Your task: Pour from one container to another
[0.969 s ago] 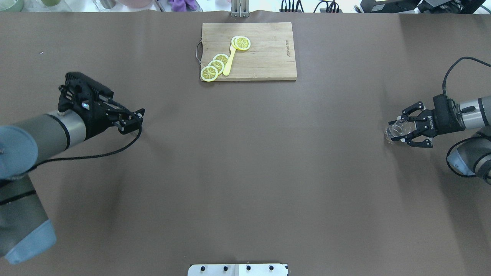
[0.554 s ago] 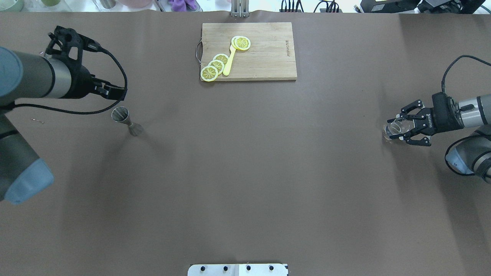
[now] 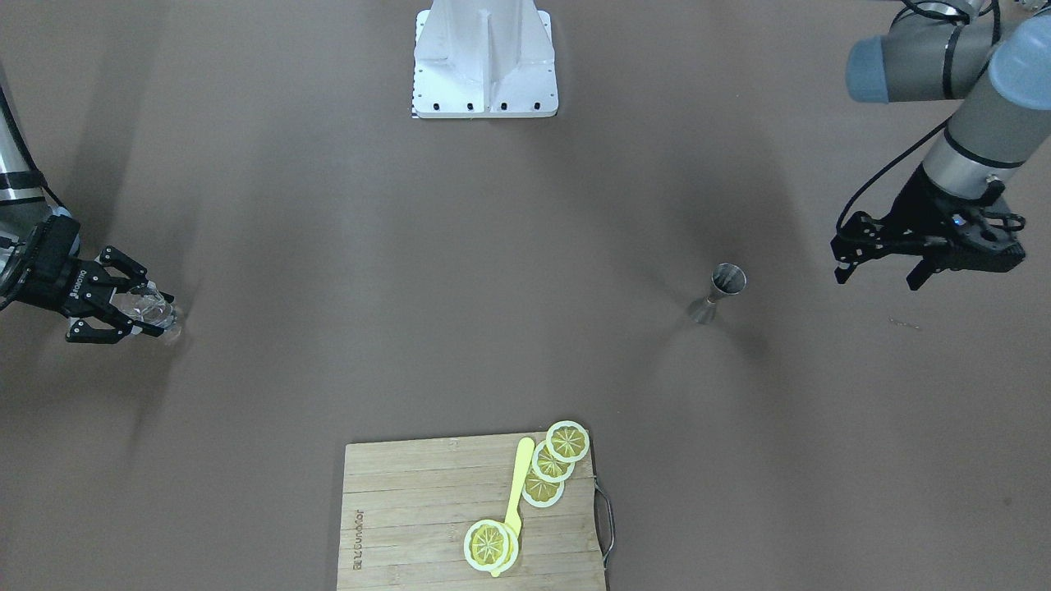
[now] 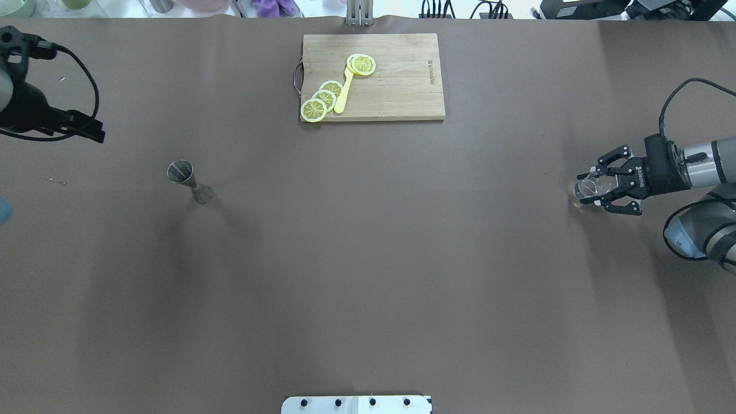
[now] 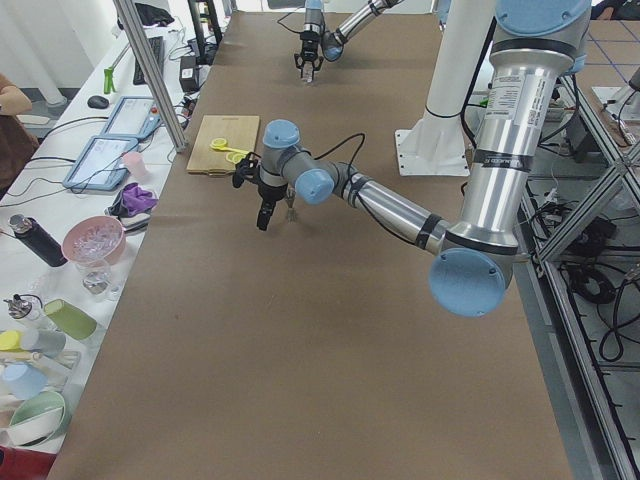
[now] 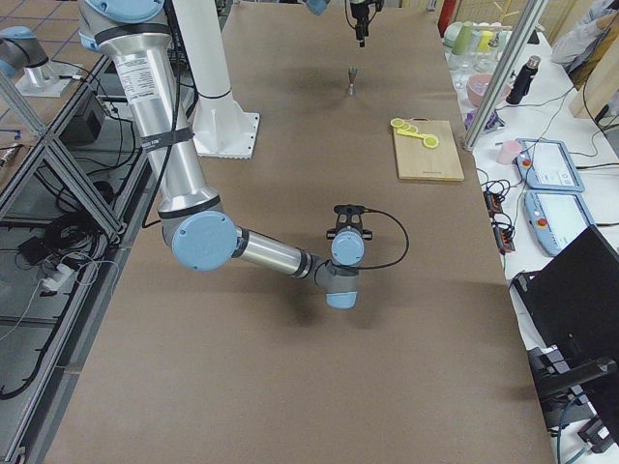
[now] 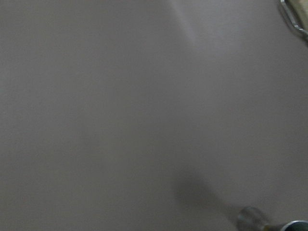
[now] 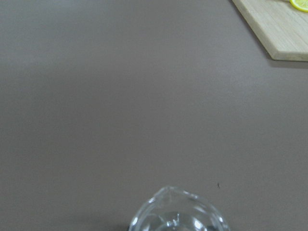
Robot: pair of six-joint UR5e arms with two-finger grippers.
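Note:
A steel jigger (image 4: 190, 184) (image 3: 718, 294) stands alone and upright on the brown table, left of centre in the overhead view. My left gripper (image 4: 86, 127) (image 3: 875, 277) hangs open and empty, well off to the jigger's far left. The left wrist view catches the jigger (image 7: 269, 224) at its bottom edge. At the table's right side my right gripper (image 4: 592, 190) (image 3: 164, 316) is shut on a clear glass (image 4: 584, 188) (image 3: 154, 310). That glass (image 8: 178, 214) fills the bottom of the right wrist view. I cannot tell what is in it.
A wooden cutting board (image 4: 397, 80) (image 3: 410, 509) lies at the far middle of the table with lemon slices (image 4: 322, 98) and a yellow utensil (image 4: 344, 92) on it. The robot's white base plate (image 4: 356, 404) sits at the near edge.
My left gripper let go of the jigger, which now stands free, and drew away to the far left. My right gripper, with the glass, shifted slightly left and farther.

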